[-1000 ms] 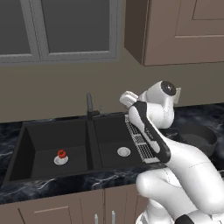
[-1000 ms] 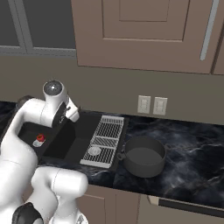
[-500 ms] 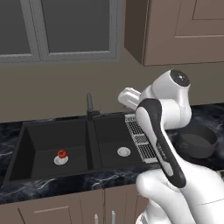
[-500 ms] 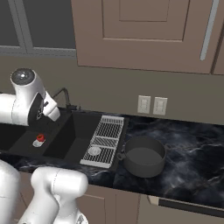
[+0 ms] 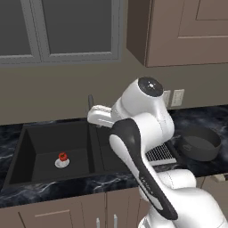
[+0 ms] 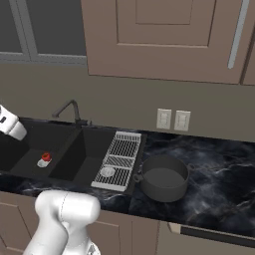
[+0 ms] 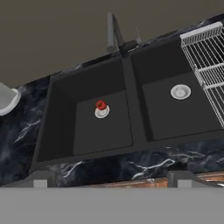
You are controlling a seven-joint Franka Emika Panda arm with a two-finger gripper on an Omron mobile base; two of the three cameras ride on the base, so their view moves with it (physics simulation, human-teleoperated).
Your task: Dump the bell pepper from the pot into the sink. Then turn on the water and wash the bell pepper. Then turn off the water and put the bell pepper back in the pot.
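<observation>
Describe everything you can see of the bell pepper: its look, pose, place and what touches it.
The bell pepper is tiny, red and rounded, with a dark top. It sits upright on the round silver drain in the left basin of the matte black sink, near the basin's middle. Only the drain beneath touches it. The left base view shows it in the same spot. It looks whole; finer surface detail is too small to tell.

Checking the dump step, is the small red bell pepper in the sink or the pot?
In the black double-basin sink: the red bell pepper sits on the left basin's drain.
</observation>
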